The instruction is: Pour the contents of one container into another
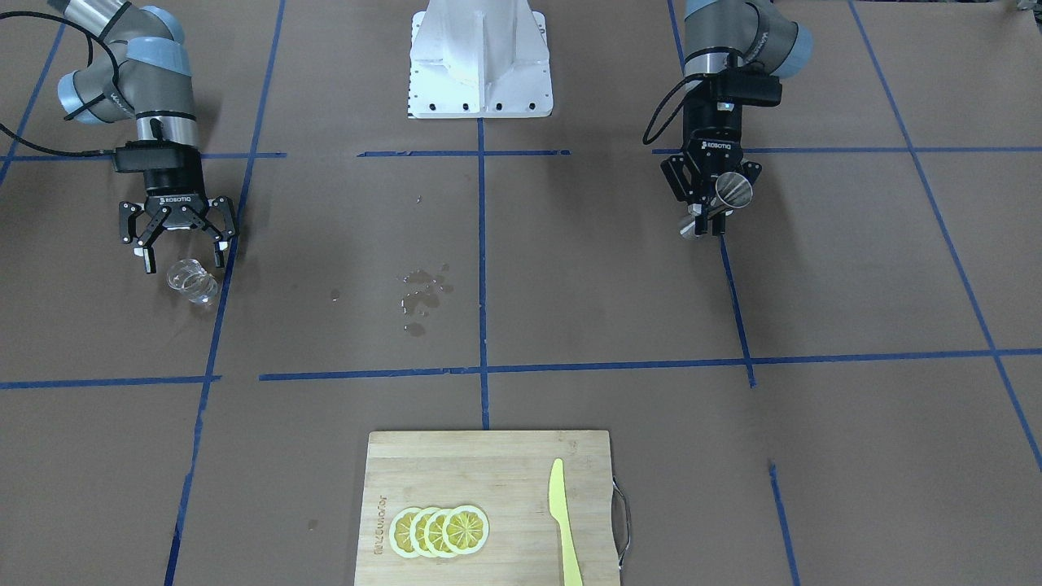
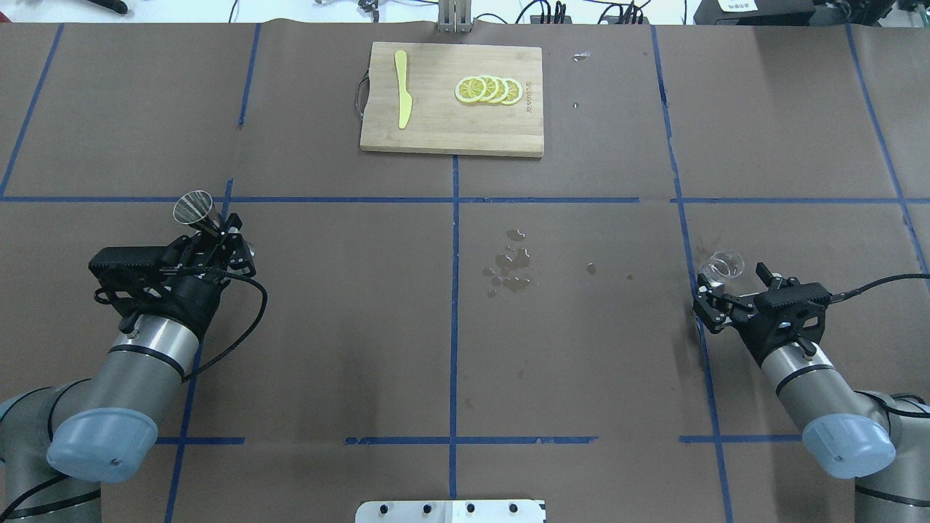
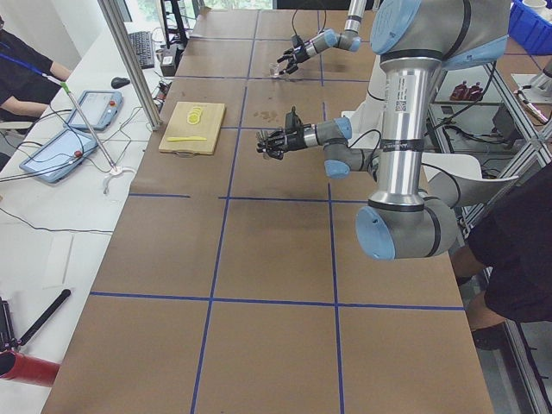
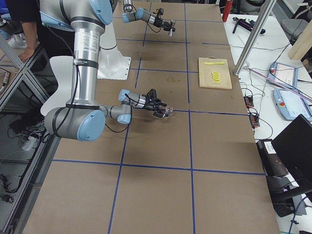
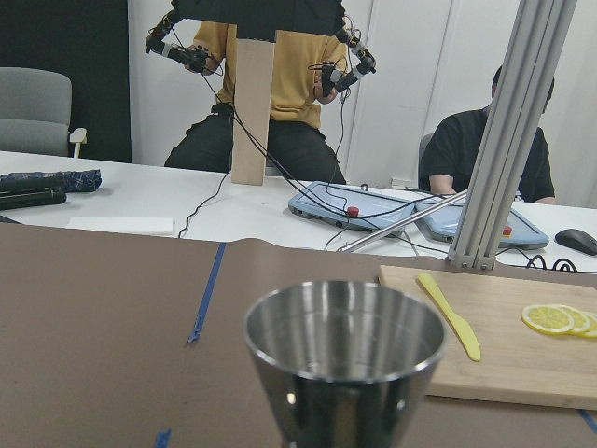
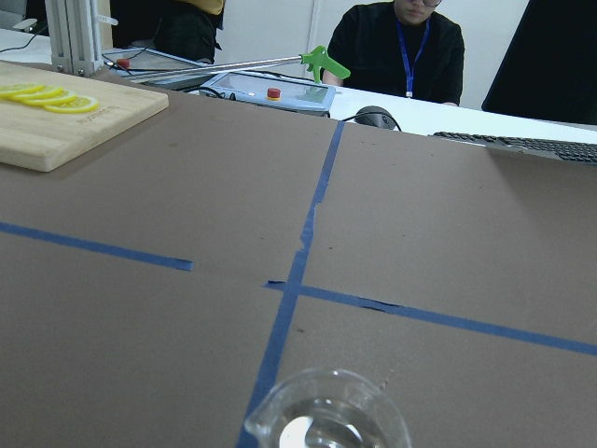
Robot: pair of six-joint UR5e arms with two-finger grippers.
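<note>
The left claw (image 1: 711, 216) was clamped on a steel cup (image 1: 734, 190), off the bench (image 1: 610, 268). The right claw (image 1: 181, 246), spread wide, hung just by a glass beaker (image 1: 192, 282) toward the bench's right end.

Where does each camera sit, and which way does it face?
Front-facing: across the table, facing the robot's base; left gripper on its right.
Overhead: behind the robot, looking forward to the cutting board; both arms.
Exterior left: table's end; left arm near.
Exterior right: other end; right arm near.
Left wrist: behind the metal cup.
Right wrist: over the glass beaker.
Shared: both wrist views show lemon slices.
</note>
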